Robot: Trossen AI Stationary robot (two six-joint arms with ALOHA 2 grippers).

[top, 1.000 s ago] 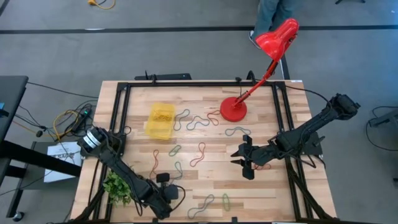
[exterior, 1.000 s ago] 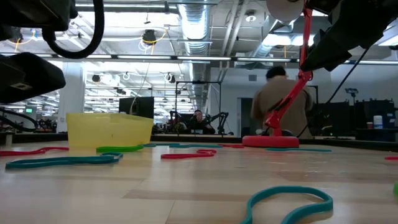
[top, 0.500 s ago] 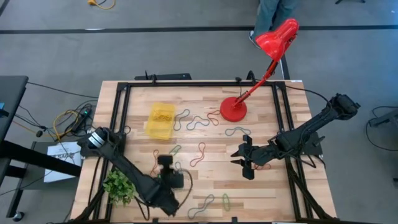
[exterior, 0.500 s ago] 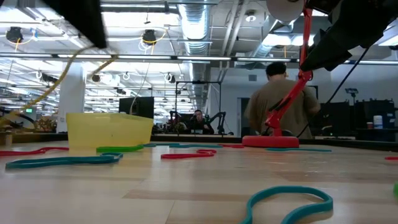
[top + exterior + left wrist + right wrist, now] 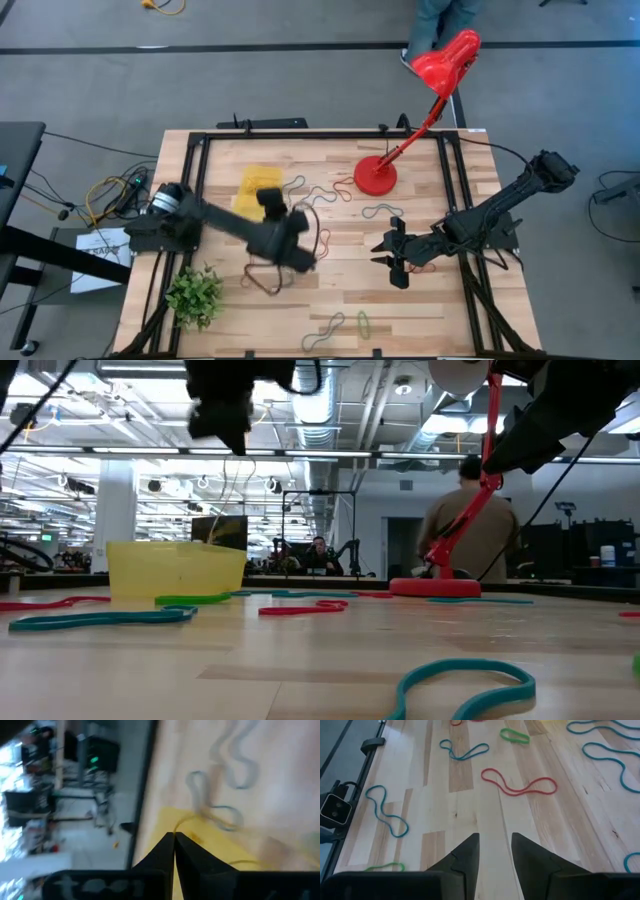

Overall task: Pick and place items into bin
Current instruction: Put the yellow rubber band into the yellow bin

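Hanging just beside the yellow bin (image 5: 257, 193), the left fingers (image 5: 270, 203) are pressed together on a thin yellow band (image 5: 186, 821), while the right fingers (image 5: 495, 851) wait apart, far from it.

Two dark, near-black jointed arms, each ending in matte black wedge-shaped fingers; left arm (image 5: 215, 222) showing a silver-ringed round joint, right arm (image 5: 500, 210) trailing black cable.

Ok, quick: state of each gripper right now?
Left gripper: shut; a thin yellow strand shows at its tips, a grip cannot be confirmed.
Right gripper: open, empty.
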